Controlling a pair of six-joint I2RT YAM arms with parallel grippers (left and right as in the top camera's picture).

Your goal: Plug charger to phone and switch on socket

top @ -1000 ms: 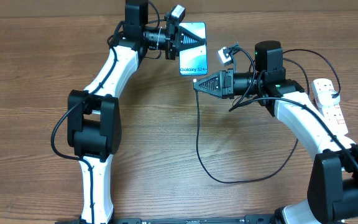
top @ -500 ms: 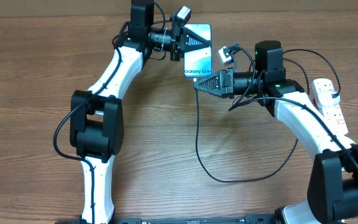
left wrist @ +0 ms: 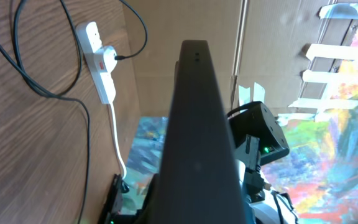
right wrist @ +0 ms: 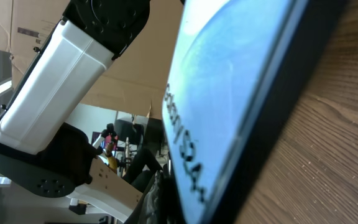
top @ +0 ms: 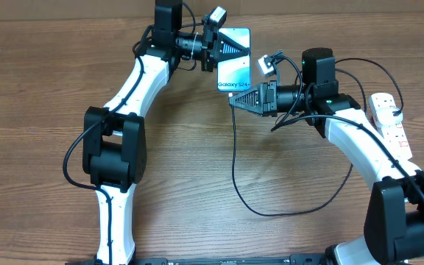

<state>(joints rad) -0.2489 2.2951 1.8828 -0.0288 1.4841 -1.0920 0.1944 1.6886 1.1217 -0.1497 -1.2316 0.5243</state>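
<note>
The phone (top: 234,68), with its light blue screen, is held tilted off the table by my left gripper (top: 234,48), which is shut on its far end. My right gripper (top: 232,100) is shut on the plug tip of the charger (top: 235,158), right at the phone's near edge. Whether the tip is inside the port is hidden. The black cable loops down across the table and back to the socket (top: 389,120) at the right edge. The left wrist view shows the phone edge-on, as a dark strip down the middle. The right wrist view shows the phone's screen (right wrist: 229,93) very close.
In the left wrist view the socket (left wrist: 97,61) shows a red switch, with its thick white cord (left wrist: 117,140) trailing off. The left arm's white link (right wrist: 61,81) stands behind the phone. Bare wooden table (top: 43,88) lies to the left and in front.
The left gripper carried the phone slightly right and nearer to the right gripper's plug tip, then stayed still. The right arm has not moved.
</note>
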